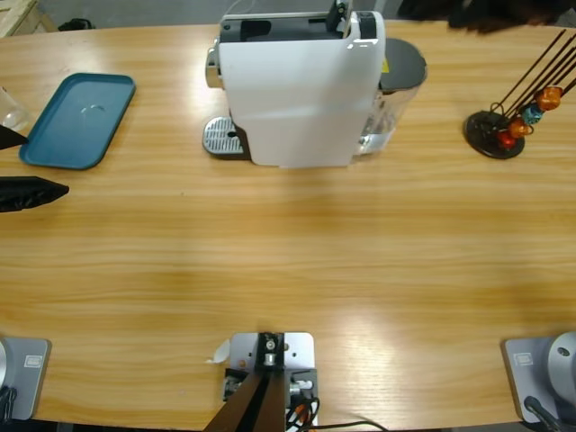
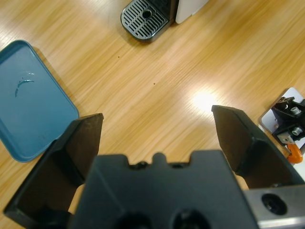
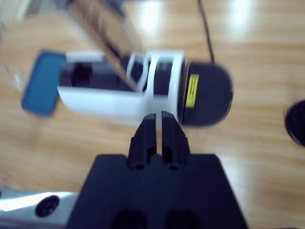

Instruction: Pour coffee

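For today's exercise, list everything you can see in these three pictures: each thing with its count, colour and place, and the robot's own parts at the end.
Table: one, light wood, under everything.
Coffee machine: one, white with black and silver parts, top middle of the table.
Drip grate: one, round-cornered, silver, at the machine's left foot.
Tray: one, teal blue, left side of the table; only a small clear smear on it.
Glass: one, clear, at the left edge beside the tray; contents cannot be told.
Capsule stand: one, black, with thin rods, right side.
Capsules: several, orange and blue, on the stand's rods.
Left gripper: one, black, open, empty, above bare table near the tray.
Right gripper: one, black, shut, empty, above the machine.
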